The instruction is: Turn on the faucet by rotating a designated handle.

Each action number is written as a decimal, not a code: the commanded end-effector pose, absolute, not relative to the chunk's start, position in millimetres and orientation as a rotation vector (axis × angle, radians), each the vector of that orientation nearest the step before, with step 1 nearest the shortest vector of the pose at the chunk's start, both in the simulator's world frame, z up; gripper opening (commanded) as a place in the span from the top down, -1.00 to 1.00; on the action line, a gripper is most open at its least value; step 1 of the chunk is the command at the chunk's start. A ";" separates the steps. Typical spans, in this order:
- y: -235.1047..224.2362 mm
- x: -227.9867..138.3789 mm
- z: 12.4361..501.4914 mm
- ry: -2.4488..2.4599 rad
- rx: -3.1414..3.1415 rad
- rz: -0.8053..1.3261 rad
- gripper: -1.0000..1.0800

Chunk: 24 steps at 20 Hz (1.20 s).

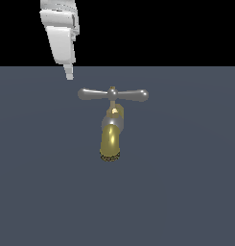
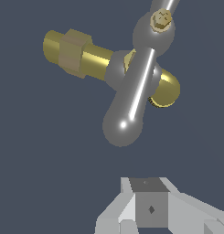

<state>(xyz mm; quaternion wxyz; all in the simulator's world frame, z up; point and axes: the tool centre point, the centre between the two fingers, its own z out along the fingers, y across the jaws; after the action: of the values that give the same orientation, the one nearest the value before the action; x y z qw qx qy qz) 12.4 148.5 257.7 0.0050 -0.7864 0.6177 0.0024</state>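
the ground (image 1: 186,192) under me is one flat slate-blue sheet, bare of texture, and behind it the room is plain black. the faucet (image 1: 111,139) stands near the middle of that sheet in the exterior view, brass-gold spout curving toward the camera, dark mesh mouth at its tip. the handle (image 1: 113,94) lies level across its top, a grey bar with bulbous ends. my gripper (image 1: 69,73) hangs up toward the exterior view's left of the handle, apart from it, holding nothing. my arm is cut off by the frame edge. only one narrow fingertip shows there, and the wrist view shows just the grey finger bases (image 2: 150,208), so i cannot tell how wide my jaws stand. in the wrist view the handle's far end runs out of frame.
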 end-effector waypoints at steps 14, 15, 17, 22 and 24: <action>117.9 79.4 205.0 2.301 -2.140 -0.002 1.00; 116.4 81.6 203.2 2.313 -2.127 -0.002 1.00; 113.8 85.1 200.5 2.332 -2.106 -0.002 1.00; 111.0 88.7 198.1 2.351 -2.084 -0.001 1.00; 111.0 88.7 198.1 2.351 -2.084 -0.001 1.00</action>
<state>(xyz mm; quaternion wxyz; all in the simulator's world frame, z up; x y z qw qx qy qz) 88.3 110.9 198.1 -0.0004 -0.6640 0.7478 -0.0001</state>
